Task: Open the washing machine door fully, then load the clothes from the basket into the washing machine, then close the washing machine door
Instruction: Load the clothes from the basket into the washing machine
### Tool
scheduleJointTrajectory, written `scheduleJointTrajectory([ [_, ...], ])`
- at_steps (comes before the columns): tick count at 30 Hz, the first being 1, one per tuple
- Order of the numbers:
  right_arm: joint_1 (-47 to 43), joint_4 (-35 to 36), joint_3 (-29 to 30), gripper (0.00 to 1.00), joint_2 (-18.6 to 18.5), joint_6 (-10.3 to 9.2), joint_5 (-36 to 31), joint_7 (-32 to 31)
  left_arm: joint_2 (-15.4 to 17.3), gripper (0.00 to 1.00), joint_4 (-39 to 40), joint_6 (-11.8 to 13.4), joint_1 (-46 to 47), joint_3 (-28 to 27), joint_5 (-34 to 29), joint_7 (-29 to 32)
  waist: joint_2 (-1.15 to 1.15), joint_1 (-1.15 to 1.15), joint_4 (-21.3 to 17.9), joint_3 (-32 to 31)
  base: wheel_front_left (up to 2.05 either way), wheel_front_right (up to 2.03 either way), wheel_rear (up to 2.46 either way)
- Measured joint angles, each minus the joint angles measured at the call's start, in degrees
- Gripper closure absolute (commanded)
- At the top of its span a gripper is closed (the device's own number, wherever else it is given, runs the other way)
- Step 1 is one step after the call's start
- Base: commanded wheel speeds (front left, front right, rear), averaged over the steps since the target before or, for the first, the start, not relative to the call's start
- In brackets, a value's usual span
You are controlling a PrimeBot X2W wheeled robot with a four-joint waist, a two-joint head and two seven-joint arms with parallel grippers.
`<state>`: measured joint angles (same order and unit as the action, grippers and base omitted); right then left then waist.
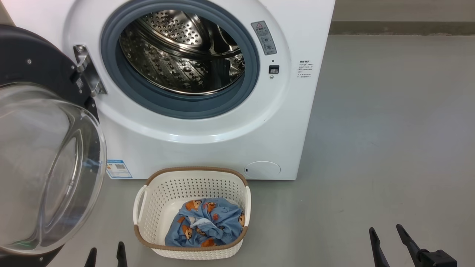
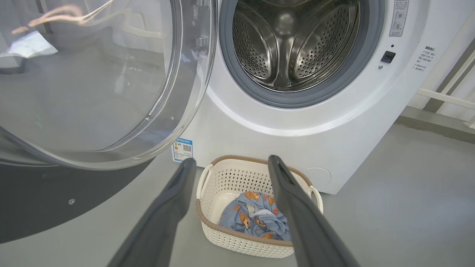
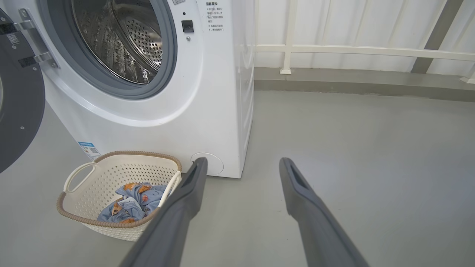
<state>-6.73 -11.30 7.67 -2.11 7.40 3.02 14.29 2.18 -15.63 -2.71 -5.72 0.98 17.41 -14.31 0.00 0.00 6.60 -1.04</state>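
The white washing machine (image 1: pixel 207 148) stands open, its steel drum (image 1: pixel 182 52) bare inside the grey gasket. Its door (image 1: pixel 44 159), black-rimmed with bulging clear glass, is swung wide to the left on its metal hinge (image 1: pixel 87 70). On the floor before the machine sits the cream basket (image 1: pixel 156 207) holding light blue clothes (image 1: pixel 207 222) with orange bears. My left gripper (image 1: pixel 105 254) is open at the bottom edge, left of the basket and below the door glass. My right gripper (image 1: pixel 386 235) is open at the lower right, well right of the basket. Both grippers hold nothing.
Grey floor (image 1: pixel 389 129) stretches to the right of the machine. A white railing (image 3: pixel 363 52) and a low kerb run along the far wall. The open door (image 2: pixel 92 74) juts out over the floor at the left, close above my left fingers (image 2: pixel 178 185).
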Motion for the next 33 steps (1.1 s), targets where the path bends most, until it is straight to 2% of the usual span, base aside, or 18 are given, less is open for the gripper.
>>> scheduleJointTrajectory([
  [11,-0.01,0.18,0.12,0.00,0.00,0.00,0.01,0.00,0.00,0.00,-1.22,0.01,-0.01,0.40,0.58,0.01,0.00,0.00,-0.02,0.27,1.11,-1.11,0.00],
  [15,0.00,0.21,0.13,0.00,0.00,0.00,0.01,0.00,0.00,0.00,-0.94,1.63,-0.01,-0.08,0.35,0.01,0.00,0.00,-0.01,0.49,1.97,-1.97,0.00],
  [21,0.02,0.22,0.12,0.00,0.00,0.00,0.02,0.00,-0.01,0.00,-0.51,1.69,-0.01,-0.10,0.33,0.00,0.00,0.00,-0.07,0.92,1.34,-1.34,0.00],
  [33,0.93,0.20,0.15,0.00,-0.01,0.00,0.03,0.01,-0.01,0.00,-0.12,1.69,0.00,0.25,0.34,0.00,0.00,0.00,-0.27,1.24,0.16,-0.16,0.00],
])
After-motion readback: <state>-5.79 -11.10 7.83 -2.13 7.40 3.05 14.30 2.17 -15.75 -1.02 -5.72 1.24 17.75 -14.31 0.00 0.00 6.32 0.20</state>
